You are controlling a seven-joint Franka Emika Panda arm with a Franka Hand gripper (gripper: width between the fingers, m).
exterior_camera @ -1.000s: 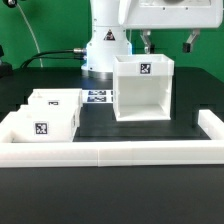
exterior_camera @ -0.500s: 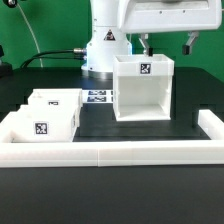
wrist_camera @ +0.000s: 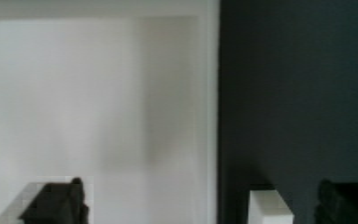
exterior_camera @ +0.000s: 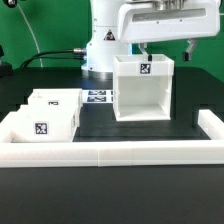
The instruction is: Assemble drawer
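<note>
The tall white drawer shell [exterior_camera: 142, 90] stands upright on the black mat, its open front facing the camera and a square tag on the front strip above the opening. Two small white trays [exterior_camera: 45, 122] [exterior_camera: 57, 99] with tags sit together at the exterior view's left. My gripper [exterior_camera: 168, 47] hangs open and empty at the shell's right top edge, one finger on each side of it. In the wrist view my gripper [wrist_camera: 202, 205] is open; a broad white surface [wrist_camera: 87, 100] lies beside a dark area, and I cannot tell which part it is.
A low white wall [exterior_camera: 120, 152] edges the mat's front and sides. The marker board [exterior_camera: 98, 97] lies flat between the trays and the shell. The robot's white base [exterior_camera: 105, 45] stands behind.
My gripper has come down a little toward the shell's top. The shell and both trays have not moved.
</note>
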